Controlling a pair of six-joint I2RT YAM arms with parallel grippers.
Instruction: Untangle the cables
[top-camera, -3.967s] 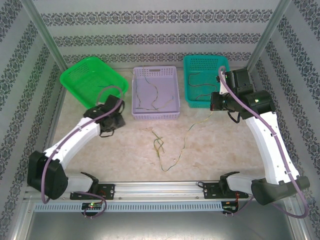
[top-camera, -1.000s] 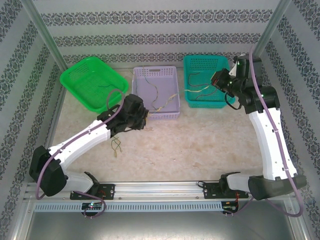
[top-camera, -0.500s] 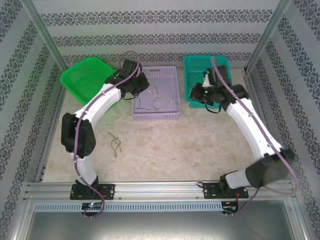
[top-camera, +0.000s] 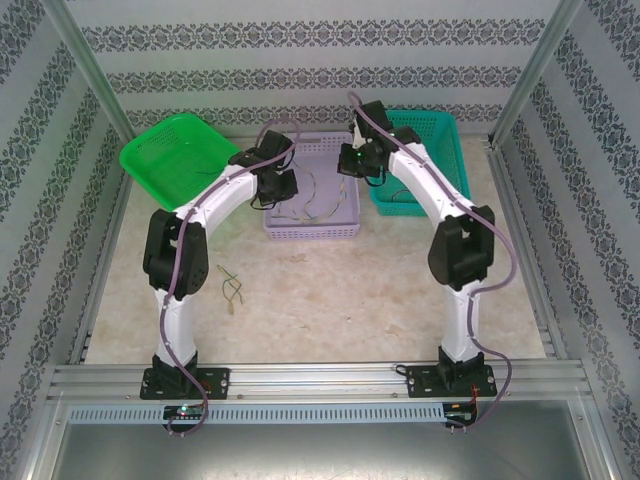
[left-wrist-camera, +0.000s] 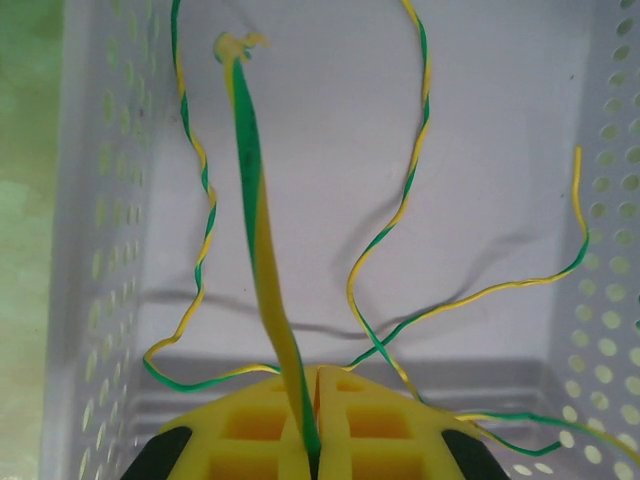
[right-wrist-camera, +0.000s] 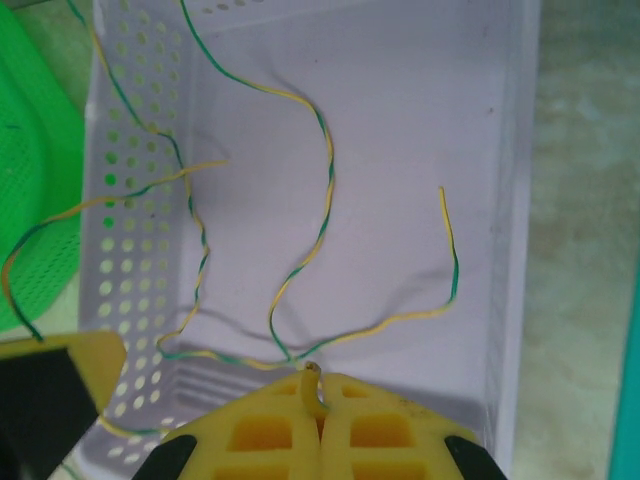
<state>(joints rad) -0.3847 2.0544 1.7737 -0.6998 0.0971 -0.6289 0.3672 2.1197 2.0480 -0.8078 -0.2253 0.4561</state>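
My left arm (top-camera: 215, 200) and right arm (top-camera: 425, 190) both rise from their bases. They reach forward with elbows high, and the wrists meet over the lilac basket (top-camera: 310, 232).

My left tool (left-wrist-camera: 310, 385) is pressed together, pinching a green-and-yellow cable (left-wrist-camera: 255, 230) that runs straight out from the pads. My right tool (right-wrist-camera: 318, 385) is also pressed together, and appears to pinch the other end of the same cable (right-wrist-camera: 308, 372) at the seam of its pads. The other cables (right-wrist-camera: 325, 190) lie in loops that cross one another on the basket floor. One small cable (top-camera: 232, 288) lies well apart on the tabletop (top-camera: 380, 290).

I judge the step in hand to be moving one cable with both tools. To do it well, I would move the tools away from each other slowly and keep both above the basket walls. I would watch the crossing just ahead of the right tool, and stop if a loop tightens instead of slipping free.
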